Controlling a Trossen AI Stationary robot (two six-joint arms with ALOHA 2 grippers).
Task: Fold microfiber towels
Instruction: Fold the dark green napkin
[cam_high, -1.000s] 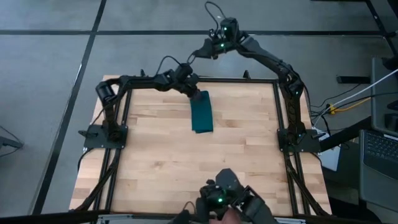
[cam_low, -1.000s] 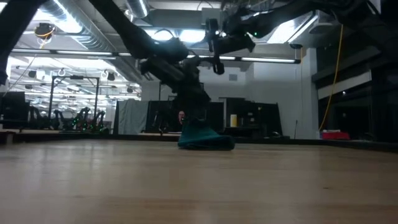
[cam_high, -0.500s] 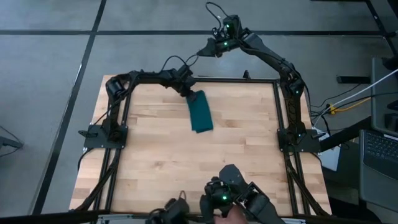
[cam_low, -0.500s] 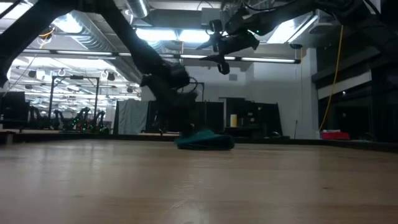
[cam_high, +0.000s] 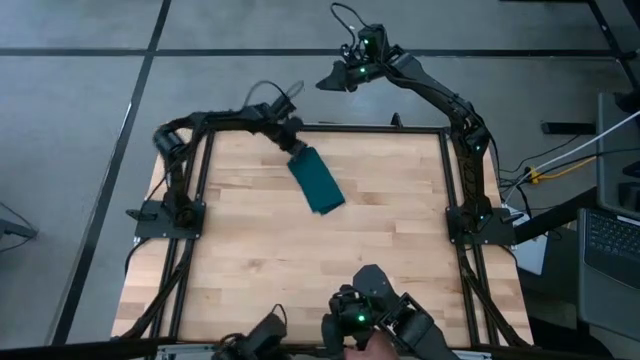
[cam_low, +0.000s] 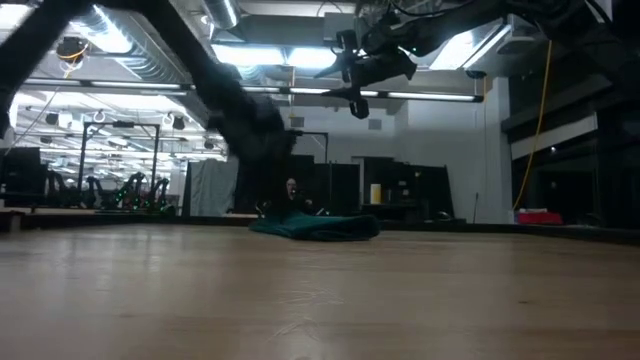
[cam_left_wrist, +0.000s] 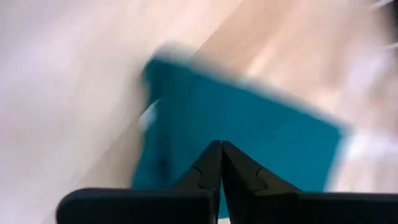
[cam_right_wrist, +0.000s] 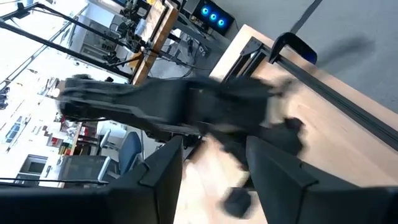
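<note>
— Where does the fold stand?

— The microfiber towel (cam_high: 316, 181) lies as a narrow folded strip, askew, near the far edge of the wooden table (cam_high: 250, 260). The left gripper (cam_high: 291, 146) sits at its far corner, fingers pressed together; whether cloth is pinched between them cannot be told.

— And the other arm?

— The right gripper (cam_high: 325, 84) hangs beyond the table's far edge, fingers spread, holding nothing. Judging by the strip, the long fold looks done; squaring and a final fold likely remain.
</note>
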